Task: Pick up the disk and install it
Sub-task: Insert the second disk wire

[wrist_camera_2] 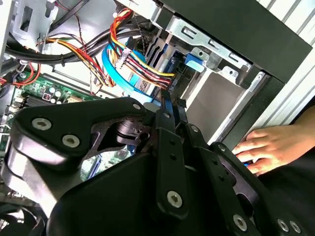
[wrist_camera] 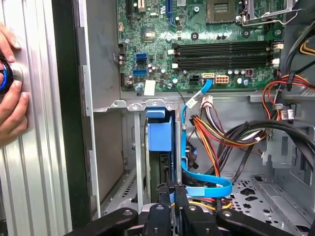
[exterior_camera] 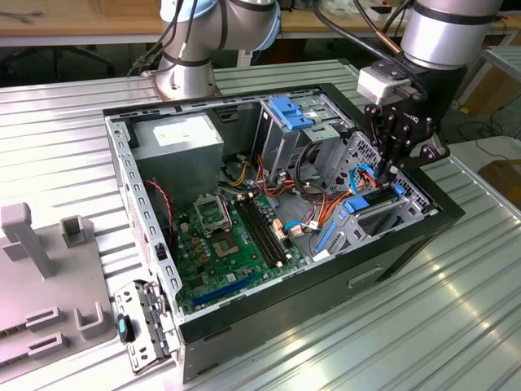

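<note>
The jaws are seen drawn close together, pinching a thin blue edge of the disk [wrist_camera: 160,135], which is stood on edge in the metal drive cage [exterior_camera: 383,213] at the front corner of the open computer case [exterior_camera: 146,244]. The gripper [wrist_camera: 172,194] is held just above the cage; in the second wrist view the gripper [wrist_camera_2: 170,110] is met by blue plastic between its tips. In the exterior view the gripper [exterior_camera: 389,173] is lowered into the case beside the cage.

Inside the case, one green motherboard [wrist_camera: 197,44] is laid flat beside the cage, one flat blue data cable [wrist_camera: 206,184] is looped near the cage, and one bundle of coloured wires [wrist_camera: 211,132] is run next to it. One grey power-supply box [exterior_camera: 179,142] is seated in the corner of the case farthest from the cage. One blue bracket [exterior_camera: 291,110] is fixed on a second cage behind the first.

Outside the case, close to the cage's corner, one hand [wrist_camera_2: 275,147] is rested on the ribbed metal table [exterior_camera: 423,326]; in the first wrist view the hand [wrist_camera: 12,93] is pressed against a round object
</note>
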